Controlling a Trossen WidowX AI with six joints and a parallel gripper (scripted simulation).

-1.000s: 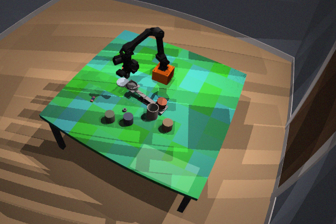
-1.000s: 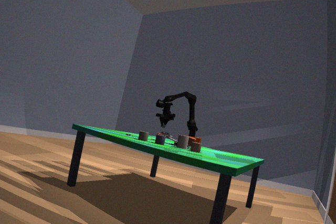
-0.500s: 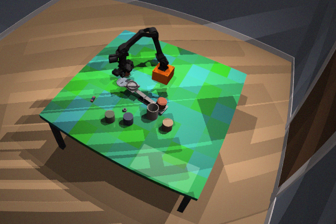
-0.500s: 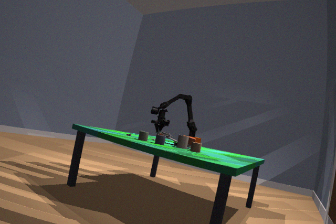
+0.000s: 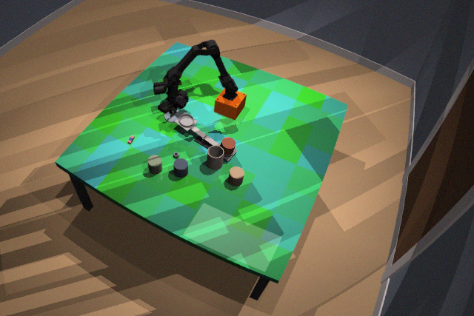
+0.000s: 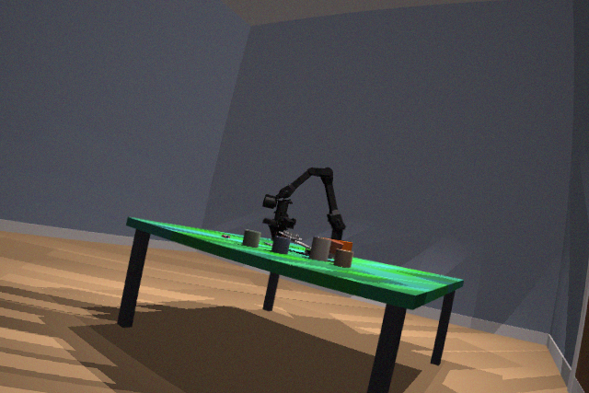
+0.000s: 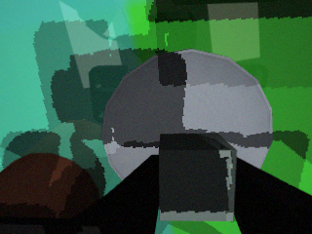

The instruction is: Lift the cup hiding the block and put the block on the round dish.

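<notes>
My gripper is shut on a dark grey block. In the wrist view the block overlaps the lower edge of the pale round dish; any gap beneath it is hard to tell. The balance has an empty ringed pan at its end near the dish. A red-brown cup stands on its far end. Another red-brown cup is beside the dish at the lower left of the wrist view, hidden behind the arm in the top view.
A tall grey open cylinder is close to the far cup. A tan cylinder, a blue one and a grey-green one stand toward the front. A small ring, a small pink-and-blue piece and an orange box are also there.
</notes>
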